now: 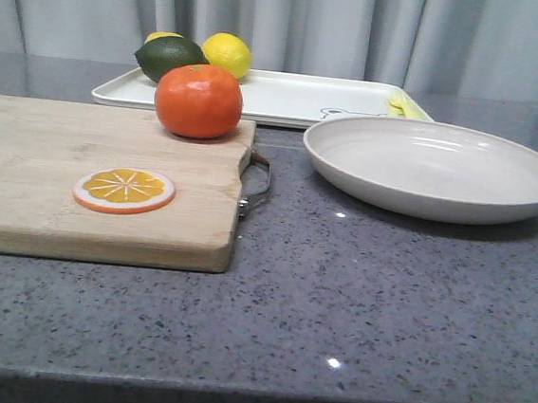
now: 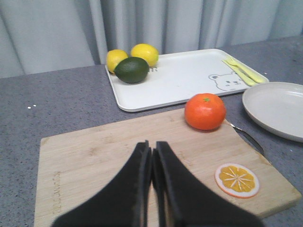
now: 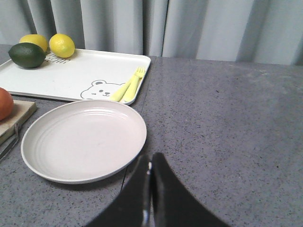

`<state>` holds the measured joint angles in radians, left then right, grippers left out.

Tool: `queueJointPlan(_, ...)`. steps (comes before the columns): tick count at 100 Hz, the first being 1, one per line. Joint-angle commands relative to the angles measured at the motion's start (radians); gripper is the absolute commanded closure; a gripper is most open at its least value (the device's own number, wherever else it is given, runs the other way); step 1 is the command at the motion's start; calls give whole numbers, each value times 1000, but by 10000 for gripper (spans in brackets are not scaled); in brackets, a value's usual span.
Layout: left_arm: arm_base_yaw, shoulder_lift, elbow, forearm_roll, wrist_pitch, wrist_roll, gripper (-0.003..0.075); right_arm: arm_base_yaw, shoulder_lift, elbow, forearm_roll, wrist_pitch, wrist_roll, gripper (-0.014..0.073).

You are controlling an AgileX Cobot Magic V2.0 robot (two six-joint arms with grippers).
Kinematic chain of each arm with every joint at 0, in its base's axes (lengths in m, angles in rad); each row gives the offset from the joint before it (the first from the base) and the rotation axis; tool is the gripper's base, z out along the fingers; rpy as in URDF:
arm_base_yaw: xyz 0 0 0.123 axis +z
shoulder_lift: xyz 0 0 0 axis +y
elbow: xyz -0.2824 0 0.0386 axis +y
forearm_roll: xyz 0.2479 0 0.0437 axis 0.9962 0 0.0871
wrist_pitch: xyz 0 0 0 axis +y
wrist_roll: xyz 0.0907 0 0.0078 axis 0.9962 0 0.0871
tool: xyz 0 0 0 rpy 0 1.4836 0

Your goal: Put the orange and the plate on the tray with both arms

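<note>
From my station I see the orange (image 1: 199, 100) sitting on the far right corner of the wooden cutting board (image 1: 33, 179), close to the board's metal handle (image 1: 256, 187); an orange slice (image 1: 124, 190) lies flat on the same board, nearer to the camera and apart from the fruit; the plate (image 1: 436, 167) rests on the grey counter (image 1: 354, 305) to the right of the board, not touching it; the tray (image 1: 288, 99) lies behind both, along the far side of the counter, and it carries two lemons (image 1: 227, 55) and a dark green lime (image 1: 170, 58) at its left end, a yellow fork and spoon (image 3: 128, 87) at its right end, and a drawn bear face (image 3: 100, 89) beside them; the orange and the plate are both off the tray; in the left wrist view the left gripper (image 2: 151, 158) hangs above the near part of the cutting board with its two fingers pressed together and nothing between them, well apart from the orange; in the right wrist view the right gripper (image 3: 149, 165) has its fingers together as well, empty, just beside the near rim of the plate; a grey curtain (image 1: 362, 29) closes the background.
</note>
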<state>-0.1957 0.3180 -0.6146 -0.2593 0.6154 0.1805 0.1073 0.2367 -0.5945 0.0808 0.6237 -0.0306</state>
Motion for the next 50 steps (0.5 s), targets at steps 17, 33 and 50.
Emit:
queueJointPlan(17, -23, 133, -105, -57, -34, 6, 740, 0, 168, -93, -6, -29, -3, 694)
queueJointPlan(33, -23, 156, -105, -58, -43, 6, 740, 0, 188, -93, -6, -31, -3, 694)
queueJointPlan(50, -23, 156, -105, -58, -45, 6, 740, 0, 188, -93, -6, -31, -3, 694)
